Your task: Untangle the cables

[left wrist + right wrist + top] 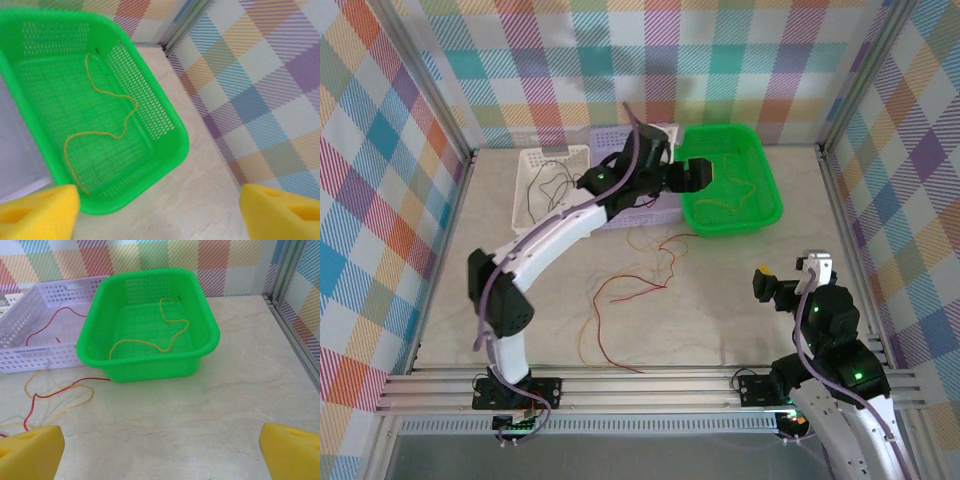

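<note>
One orange-yellow cable (pixel 120 102) lies loose inside the green basket (pixel 170 150); it also shows in the right wrist view (pixel 165 340) and from above (pixel 730 195). My left gripper (pixel 160 212) hovers open over that basket's near left edge (pixel 705 175), with nothing between its yellow pads (pixel 37 210). A red and orange-yellow tangle (pixel 630 290) sprawls on the table's middle (pixel 55 395). A black cable (pixel 555 185) rests in the white basket. A red cable (pixel 47 325) lies in the purple basket. My right gripper (pixel 160 455) stands open and empty above the table at the near right (pixel 788 272).
The white basket (pixel 525 195), the purple basket (pixel 30 357) and the green basket (pixel 765 210) stand in a row at the back. Metal frame rails (pixel 840 210) and checked walls close in the table. Bare tabletop (pixel 200 410) lies between my right gripper and the green basket.
</note>
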